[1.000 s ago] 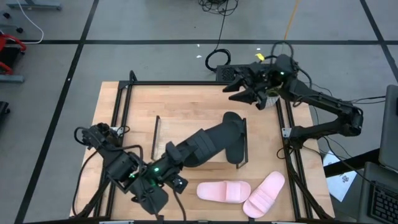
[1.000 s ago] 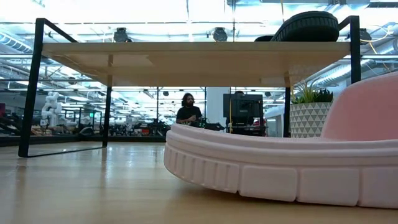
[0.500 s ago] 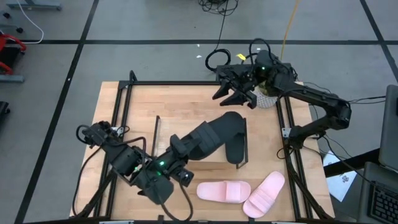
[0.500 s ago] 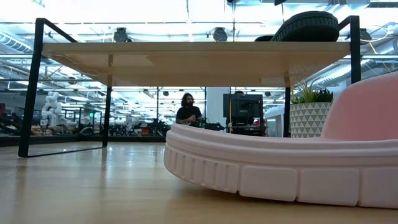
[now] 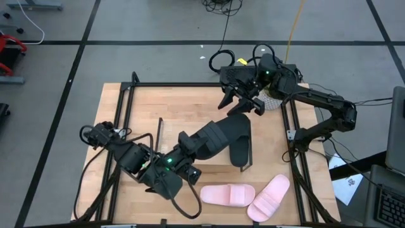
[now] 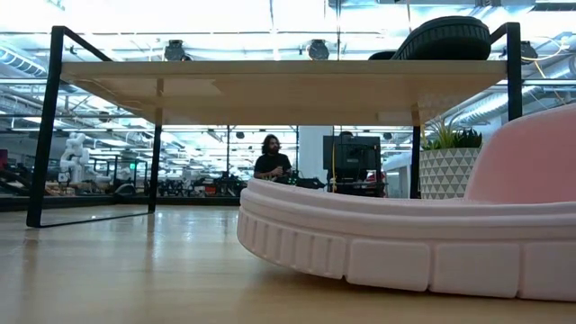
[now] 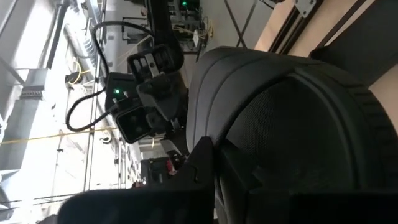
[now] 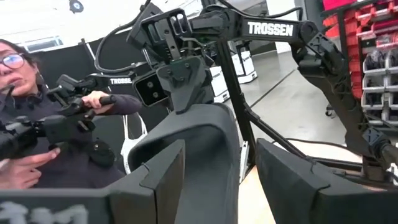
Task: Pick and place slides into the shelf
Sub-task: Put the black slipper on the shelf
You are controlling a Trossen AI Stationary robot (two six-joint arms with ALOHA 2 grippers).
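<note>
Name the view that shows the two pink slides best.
The high view: both pink slides lie whole on the table's near edge, right of the left hand. The low view shows them only side-on, close up. Neither wrist view shows them.

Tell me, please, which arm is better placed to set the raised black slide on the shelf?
Probably the left: its gripper already holds the raised black slide over the shelf. The right gripper hangs open and empty near the table's far edge.
</note>
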